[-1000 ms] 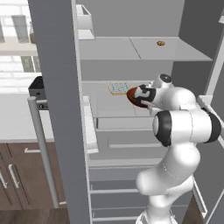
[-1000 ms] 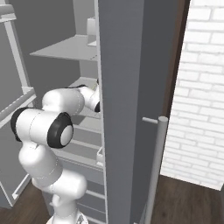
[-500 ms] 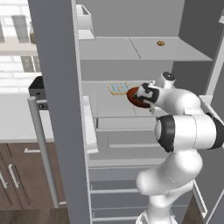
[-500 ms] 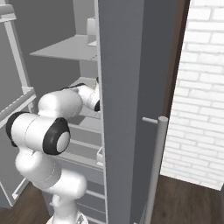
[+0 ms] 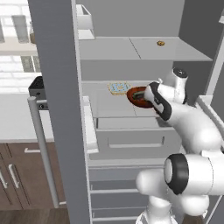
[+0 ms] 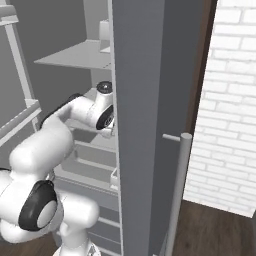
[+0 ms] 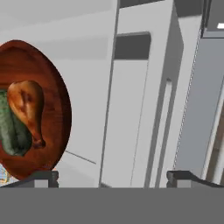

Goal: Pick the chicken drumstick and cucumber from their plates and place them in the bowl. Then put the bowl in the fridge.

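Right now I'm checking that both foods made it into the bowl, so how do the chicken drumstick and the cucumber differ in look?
The chicken drumstick is golden-brown, while the cucumber is dark green. The drumstick tapers from a plump end to a narrow bone end; the cucumber keeps an even, rounded cylinder shape. In the hand view the drumstick shows whole, the cucumber is cut by the picture's edge. Both lie side by side, touching, in the reddish-brown bowl on the fridge shelf.

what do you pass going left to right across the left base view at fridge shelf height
fridge door bar handle → grey fridge door → small blue-patterned item → bowl → robot arm's wrist
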You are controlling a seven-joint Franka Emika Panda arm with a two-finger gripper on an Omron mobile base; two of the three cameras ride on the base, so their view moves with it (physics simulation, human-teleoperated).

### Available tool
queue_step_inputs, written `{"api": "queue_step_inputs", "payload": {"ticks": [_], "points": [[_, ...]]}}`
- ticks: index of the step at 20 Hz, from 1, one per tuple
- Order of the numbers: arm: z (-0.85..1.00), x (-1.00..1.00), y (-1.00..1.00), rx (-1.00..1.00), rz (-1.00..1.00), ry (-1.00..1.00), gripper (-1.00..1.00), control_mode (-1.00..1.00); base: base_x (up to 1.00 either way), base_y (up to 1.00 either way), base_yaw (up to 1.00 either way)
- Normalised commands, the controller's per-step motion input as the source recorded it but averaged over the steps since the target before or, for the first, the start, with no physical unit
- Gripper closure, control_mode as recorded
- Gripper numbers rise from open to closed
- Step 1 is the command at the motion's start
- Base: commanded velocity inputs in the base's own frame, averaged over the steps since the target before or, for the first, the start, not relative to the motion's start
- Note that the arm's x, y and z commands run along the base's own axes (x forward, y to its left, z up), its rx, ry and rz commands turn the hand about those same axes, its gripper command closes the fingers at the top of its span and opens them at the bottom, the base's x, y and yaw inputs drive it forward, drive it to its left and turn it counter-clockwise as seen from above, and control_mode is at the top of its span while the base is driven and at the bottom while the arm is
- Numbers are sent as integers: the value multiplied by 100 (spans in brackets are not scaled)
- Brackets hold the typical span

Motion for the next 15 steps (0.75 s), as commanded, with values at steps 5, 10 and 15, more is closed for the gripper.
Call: {"api": "queue_step_inputs", "payload": {"ticks": [5,10,15], "points": [[43,-100,56,-18,23,0,-100,-100,0,0,0],[21,-100,41,-28,34,-4,-100,-100,0,0,0],[7,-100,11,-30,41,-10,-100,-100,0,0,0]]}}
